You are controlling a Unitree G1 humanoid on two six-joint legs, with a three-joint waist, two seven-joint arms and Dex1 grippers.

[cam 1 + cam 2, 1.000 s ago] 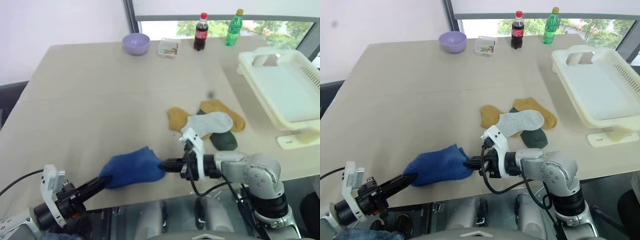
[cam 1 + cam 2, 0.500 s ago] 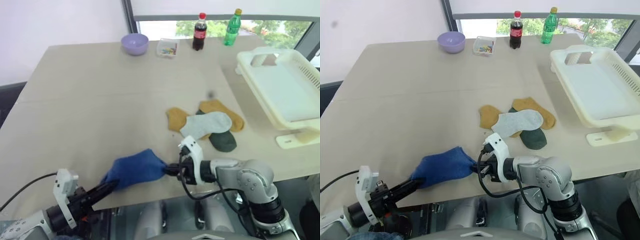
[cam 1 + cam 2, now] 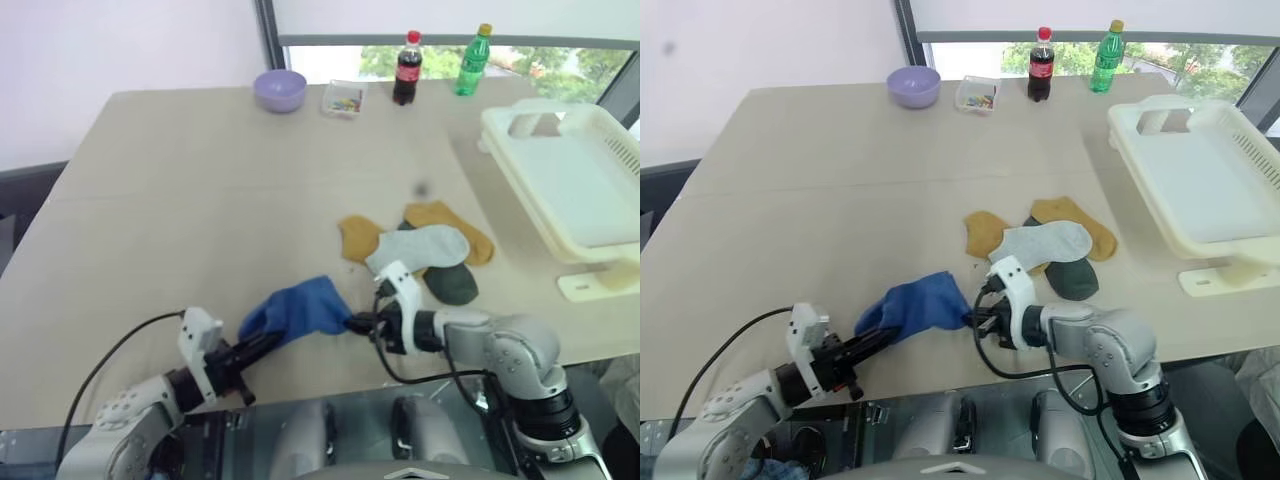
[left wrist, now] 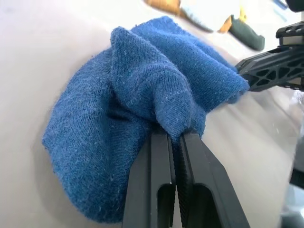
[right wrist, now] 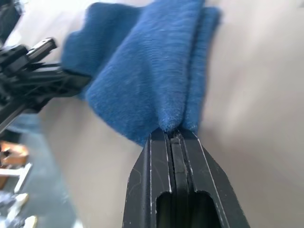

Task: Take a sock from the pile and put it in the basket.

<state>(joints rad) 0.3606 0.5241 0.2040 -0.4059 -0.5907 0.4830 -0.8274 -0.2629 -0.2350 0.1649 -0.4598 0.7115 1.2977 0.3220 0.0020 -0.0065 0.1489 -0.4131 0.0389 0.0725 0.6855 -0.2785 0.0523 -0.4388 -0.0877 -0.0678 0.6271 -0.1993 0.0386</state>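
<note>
A blue sock is bunched up near the table's front edge, held at both ends. My left gripper is shut on the sock's left end, its fingers pinching a fold. My right gripper is shut on the right end, with cloth caught between its fingertips. The pile of mustard, pale grey and dark green socks lies just behind and to the right of the right gripper. The cream-white basket stands at the table's right side, raised on a foot.
At the table's far edge stand a lilac bowl, a small clear box, a cola bottle and a green bottle. The table's front edge runs right below both grippers.
My left gripper has moved right and forward toward the right gripper. The blue sock, stretched wide before, now bunches up between them. The right gripper shifted slightly right.
</note>
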